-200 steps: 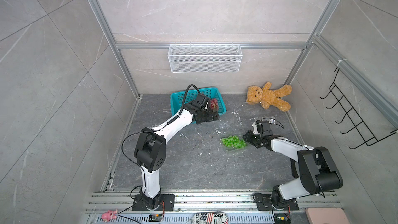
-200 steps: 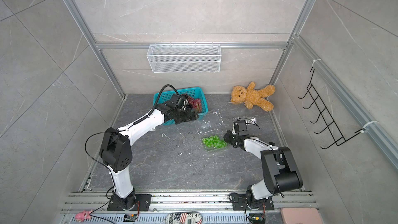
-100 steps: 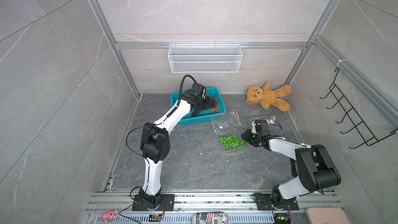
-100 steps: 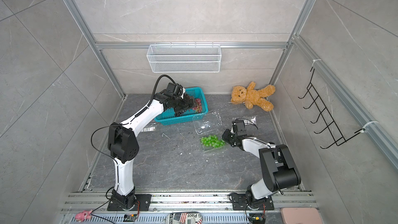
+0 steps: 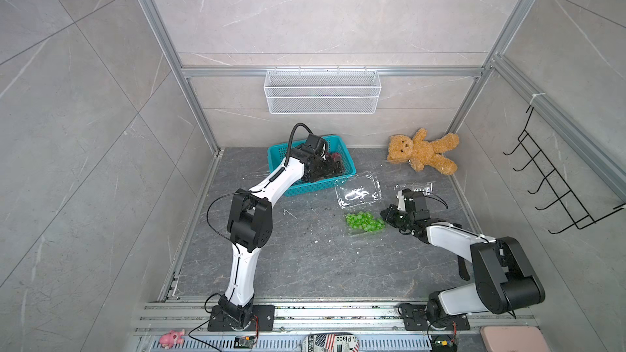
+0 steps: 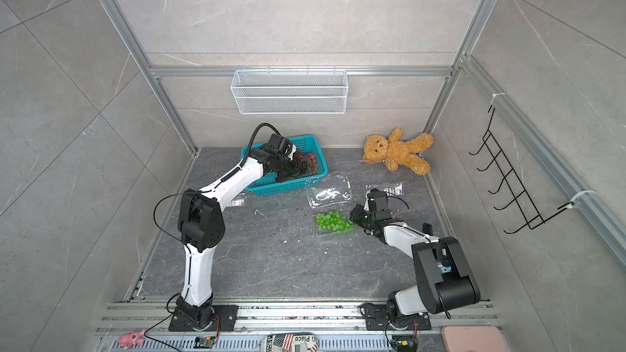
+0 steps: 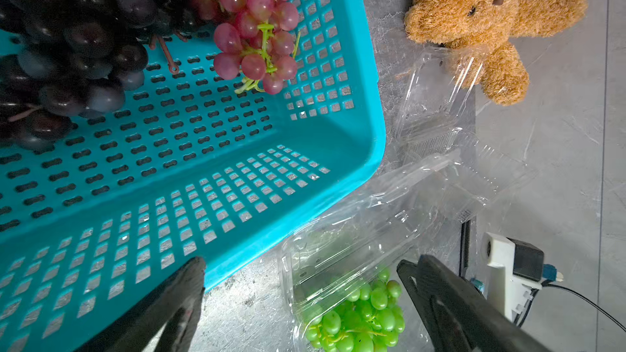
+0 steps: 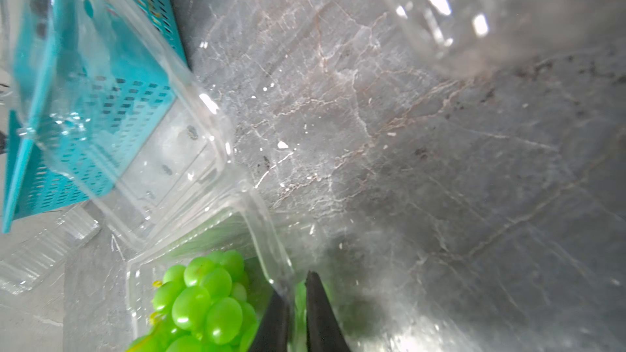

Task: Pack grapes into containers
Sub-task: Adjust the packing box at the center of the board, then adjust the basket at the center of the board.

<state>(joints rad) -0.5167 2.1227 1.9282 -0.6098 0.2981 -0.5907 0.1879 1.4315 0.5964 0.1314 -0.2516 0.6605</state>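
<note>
Right wrist: green grapes (image 8: 203, 299) in container (image 8: 259, 221)

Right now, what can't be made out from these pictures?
- Left gripper: in both top views, too small and dark to separate from the dark grapes in the teal basket.
- Those grapes: cut off by the left wrist picture's edge; bunch count unclear.
- Right gripper: whether it pinches the clamshell wall is blurred in the right wrist view.

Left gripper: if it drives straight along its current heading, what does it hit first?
Probably the inner wall of the basket, not the grapes; the open left gripper points beside them. Depth unclear.
</note>
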